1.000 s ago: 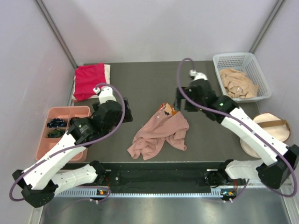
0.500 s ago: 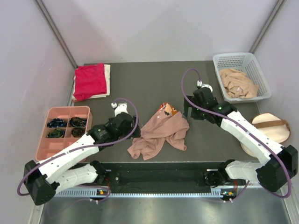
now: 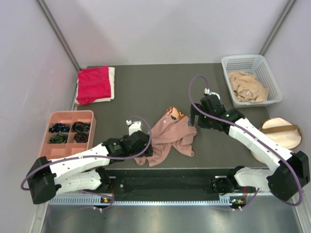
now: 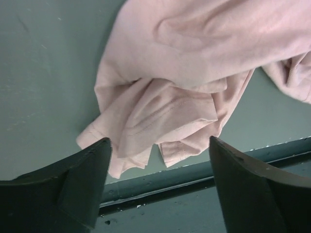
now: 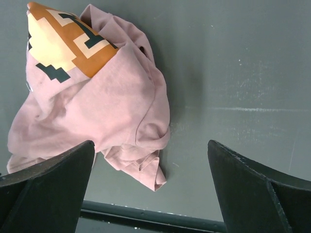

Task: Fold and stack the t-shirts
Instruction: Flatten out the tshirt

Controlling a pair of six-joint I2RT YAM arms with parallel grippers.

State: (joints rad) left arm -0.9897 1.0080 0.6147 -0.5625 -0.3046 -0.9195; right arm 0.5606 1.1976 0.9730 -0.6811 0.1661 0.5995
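The dusty-pink t-shirt [image 3: 170, 137] lies crumpled at the table's near middle, its orange pixel print [image 3: 173, 113] showing at the far end. My left gripper [image 3: 147, 151] is open, low over the shirt's near-left corner; in the left wrist view [image 4: 159, 141] the bunched hem [image 4: 160, 121] lies between the fingers. My right gripper [image 3: 194, 119] is open above the shirt's far-right edge; the right wrist view [image 5: 150, 144] shows the shirt [image 5: 97, 102] and print [image 5: 63, 43] below it. A red shirt [image 3: 93, 83] lies folded on a white one [image 3: 112, 77] at the far left. A tan shirt [image 3: 248, 86] sits in the basket.
A white mesh basket [image 3: 228, 61] stands at the far right. A pink compartment tray [image 3: 53, 116] with dark items is at the left edge. A round cream bag with a brown strap [image 3: 284, 138] lies at the right. The table's front edge [image 4: 194, 170] is just beyond the shirt's hem.
My left arm has swung right and toward the near edge, from beside the tray to the pink shirt's near-left corner. My right gripper has shifted slightly toward the shirt. The shirt has not moved.
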